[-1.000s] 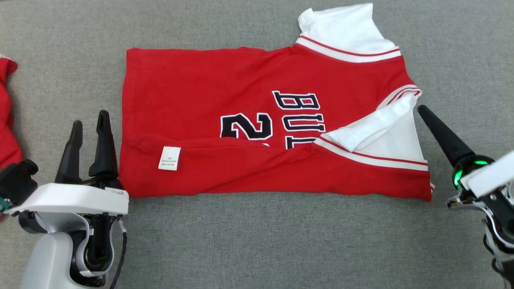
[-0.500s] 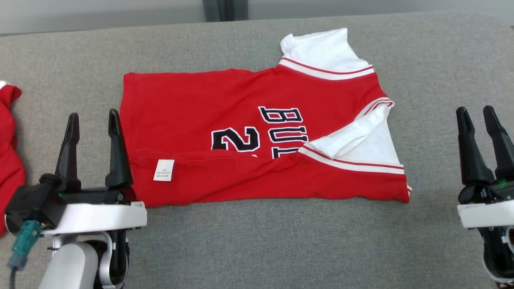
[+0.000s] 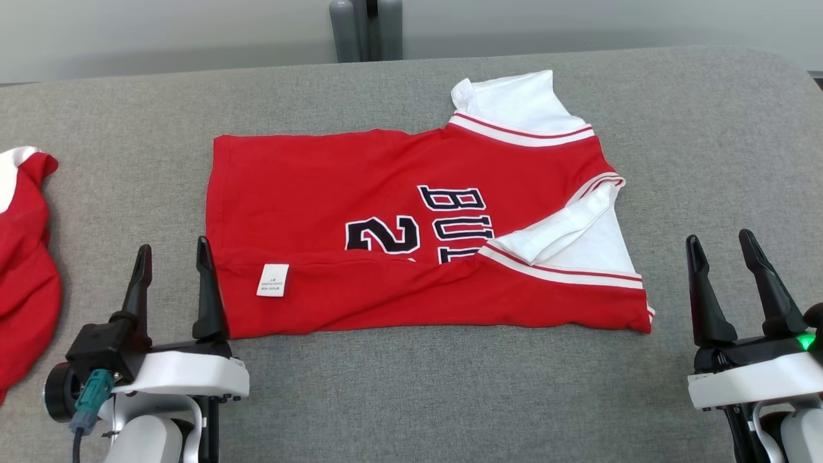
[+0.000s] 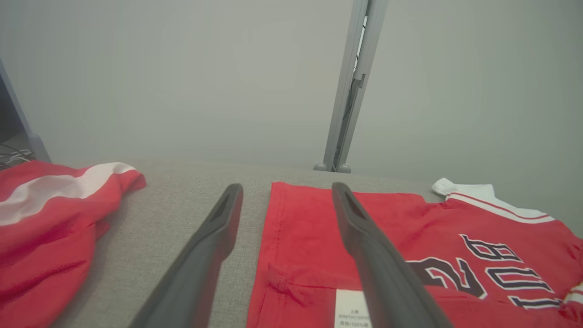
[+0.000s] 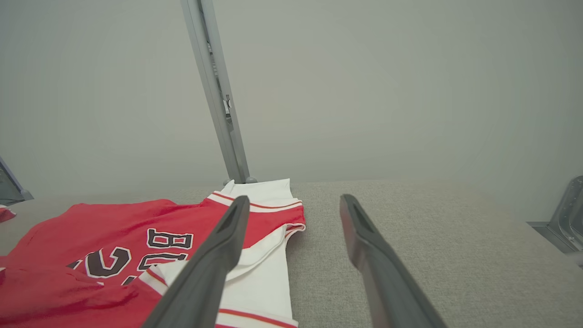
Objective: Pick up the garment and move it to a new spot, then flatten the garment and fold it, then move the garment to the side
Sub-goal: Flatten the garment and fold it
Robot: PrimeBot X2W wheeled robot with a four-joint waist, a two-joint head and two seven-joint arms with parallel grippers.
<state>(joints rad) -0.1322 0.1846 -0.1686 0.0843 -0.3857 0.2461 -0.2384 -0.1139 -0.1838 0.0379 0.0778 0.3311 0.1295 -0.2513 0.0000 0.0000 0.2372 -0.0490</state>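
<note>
The garment (image 3: 360, 193) is a red jersey with white sleeves and dark lettering, lying folded lengthwise on the grey table (image 3: 418, 386), with a white care label (image 3: 272, 280) on its near flap. My left gripper (image 3: 172, 254) stands open just left of its near left corner, holding nothing. My right gripper (image 3: 719, 246) stands open to the right of the garment's near right corner, apart from it and holding nothing. The garment (image 4: 410, 246) lies under and right of my left fingers (image 4: 364, 237). The sleeve end of the garment (image 5: 150, 246) lies left of my right fingers (image 5: 218, 255).
A second red and white garment (image 3: 22, 276) lies bunched at the table's left edge, also seen as red cloth (image 4: 50, 218). A grey post (image 3: 366, 29) stands behind the table's far edge. Bare grey table surface lies in front of and right of the jersey.
The head camera has tilted up, bringing the far edge and wall into view. Both grippers have drawn back toward me, and the right one has swung from slanting left to pointing straight ahead.
</note>
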